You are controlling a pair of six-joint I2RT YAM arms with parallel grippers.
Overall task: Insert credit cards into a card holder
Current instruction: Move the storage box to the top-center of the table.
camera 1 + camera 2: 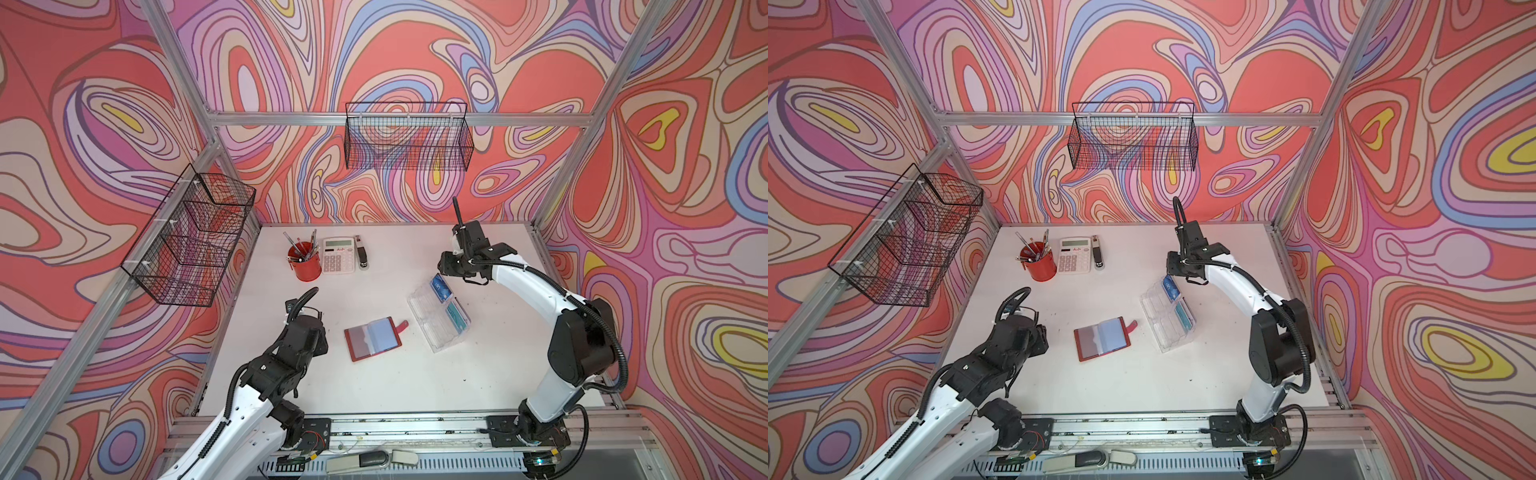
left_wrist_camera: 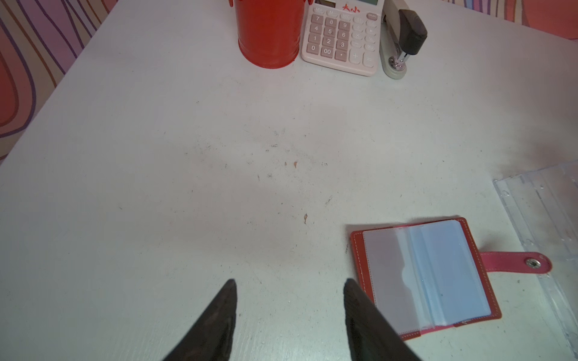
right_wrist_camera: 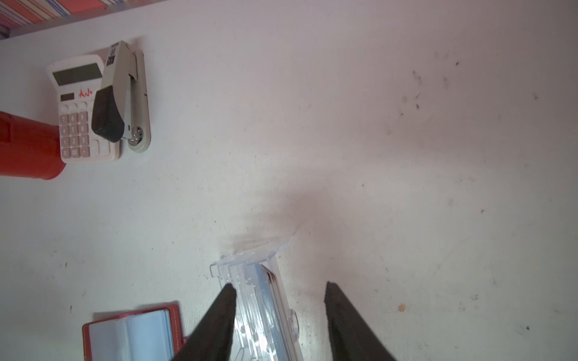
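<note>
Right now both pairs of fingers stand apart and empty: my left gripper (image 2: 289,283) hovers just beside the open red card holder (image 1: 372,338), which lies flat mid-table, and my right gripper (image 3: 279,284) hangs over the far end of the clear stand (image 1: 432,332) where the credit cards (image 1: 439,286) sit. My worry is that, closing on such thin, close-packed cards, I pinch two together or catch the stand's wall and tip it. With the holder unpinned, pushing a card into a sleeve would likely just slide it.
</note>
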